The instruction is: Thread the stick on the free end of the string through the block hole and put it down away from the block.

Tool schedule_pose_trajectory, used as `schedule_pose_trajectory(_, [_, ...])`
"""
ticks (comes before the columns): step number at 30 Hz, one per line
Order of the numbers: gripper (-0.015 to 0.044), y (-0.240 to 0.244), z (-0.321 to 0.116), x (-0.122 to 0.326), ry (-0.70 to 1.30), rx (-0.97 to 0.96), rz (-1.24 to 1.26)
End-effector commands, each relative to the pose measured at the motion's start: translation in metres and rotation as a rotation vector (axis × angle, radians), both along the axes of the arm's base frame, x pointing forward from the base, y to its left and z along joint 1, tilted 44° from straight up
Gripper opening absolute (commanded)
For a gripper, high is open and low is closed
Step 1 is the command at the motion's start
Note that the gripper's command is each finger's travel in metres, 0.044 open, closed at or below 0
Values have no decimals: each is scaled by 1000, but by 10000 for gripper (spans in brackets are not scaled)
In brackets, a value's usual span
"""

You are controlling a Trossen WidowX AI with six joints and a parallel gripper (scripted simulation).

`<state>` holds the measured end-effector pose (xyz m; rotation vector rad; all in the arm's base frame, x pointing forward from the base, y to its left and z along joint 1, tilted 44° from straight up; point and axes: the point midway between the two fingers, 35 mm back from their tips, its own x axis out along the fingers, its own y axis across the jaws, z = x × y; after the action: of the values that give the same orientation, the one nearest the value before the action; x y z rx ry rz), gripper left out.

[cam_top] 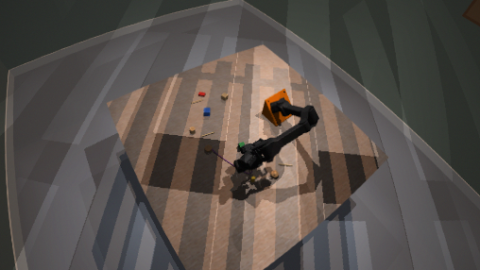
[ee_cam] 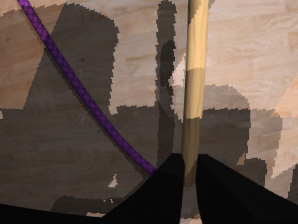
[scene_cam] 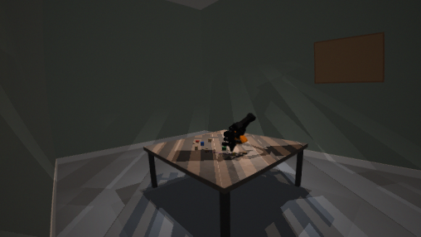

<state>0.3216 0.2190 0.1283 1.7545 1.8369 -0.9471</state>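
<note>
A black robot hand (cam_top: 241,166) (scene_cam: 232,147) (ee_cam: 188,164) is clenched on a thin wooden stick (ee_cam: 195,75), which points to twelve o'clock in the wrist view. A purple string (cam_top: 223,158) (ee_cam: 85,95) runs from beside the fingers toward eleven o'clock. Seen from above, it leads to a round button (cam_top: 208,148) on the wooden desk (cam_top: 189,231) (scene_cam: 224,176), at ten o'clock from the hand. A green block (cam_top: 241,144) lies near the hand, at twelve o'clock.

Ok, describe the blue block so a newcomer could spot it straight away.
In the top view, find the orange wedge-shaped base under the black arm, then look left across the wooden table. The small blue block sits below the smaller, flatter red block; it alone is blue.
</note>
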Motion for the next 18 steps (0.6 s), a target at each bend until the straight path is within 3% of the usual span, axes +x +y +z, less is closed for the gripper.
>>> schedule_pose_trajectory(1, [0, 0, -5, -6, 4, -5, -3])
schedule_pose_trajectory(18, [0, -4, -12, -12, 5, -4, -3])
